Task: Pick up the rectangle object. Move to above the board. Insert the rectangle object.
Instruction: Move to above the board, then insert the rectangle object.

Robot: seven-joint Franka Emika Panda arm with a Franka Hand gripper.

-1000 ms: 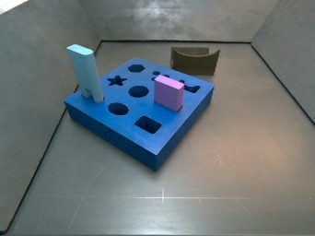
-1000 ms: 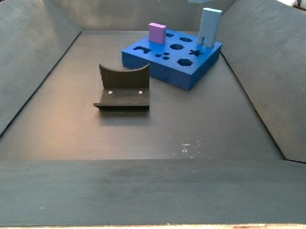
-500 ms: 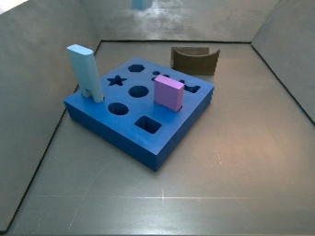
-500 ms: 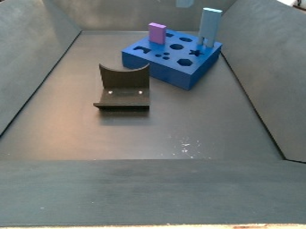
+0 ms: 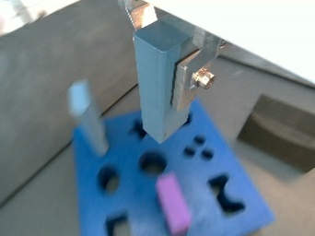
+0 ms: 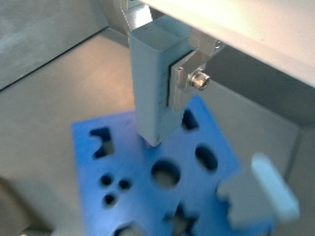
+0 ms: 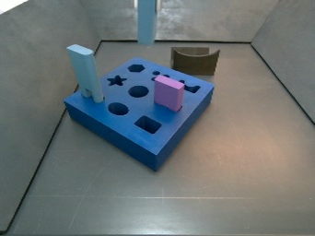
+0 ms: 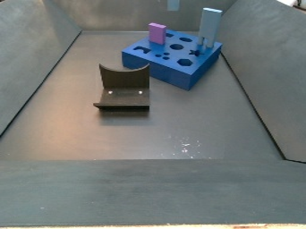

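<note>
My gripper [image 5: 164, 72] is shut on the rectangle object [image 5: 157, 88], a pale grey-blue bar that hangs upright above the board [image 5: 129, 189]; both wrist views show this [image 6: 164, 76]. One silver finger [image 5: 186, 77] presses its side. In a side view the bar's lower end [image 7: 145, 22] hangs from the top edge, above and behind the board [image 7: 123, 125]; the gripper itself is out of frame there. In a side view only the bar's tip [image 8: 174, 4] shows over the board [image 8: 171, 70]. The board's star, round and square holes are open.
A brighter sky-blue bar [image 7: 84, 74] stands upright in the board's corner, and a short pink block [image 7: 170, 93] stands in another hole. The dark fixture [image 7: 194, 60] sits on the floor behind the board. Grey walls enclose the floor.
The held bar has come down into a side view from the top edge; one second ago it was out of frame. Nothing on the board has moved.
</note>
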